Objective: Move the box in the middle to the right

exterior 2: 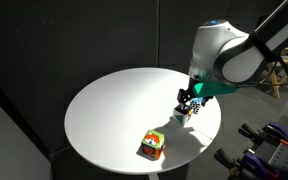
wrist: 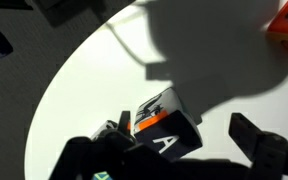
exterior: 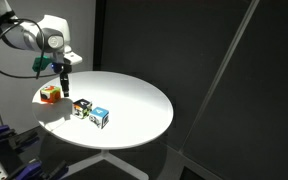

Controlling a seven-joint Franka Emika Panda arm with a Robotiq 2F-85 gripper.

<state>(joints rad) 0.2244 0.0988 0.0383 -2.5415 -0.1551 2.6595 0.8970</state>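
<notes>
The gripper [exterior: 62,86] hangs wide open and empty over the box [exterior: 82,107]. The box sits just beside the blue-and-white cube [exterior: 101,118], with the orange-red cube [exterior: 50,93] near, all by the desk [exterior: 134,95] edge. Bare desk spreads beyond them. In an exterior view the arm partly hides the box; the wrist view shows a face marked A.

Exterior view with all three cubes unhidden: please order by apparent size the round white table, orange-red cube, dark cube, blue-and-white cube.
1. Round white table, by far the largest.
2. Orange-red cube, dark cube and blue-and-white cube: these look about alike here, so I do not rank them.
</notes>
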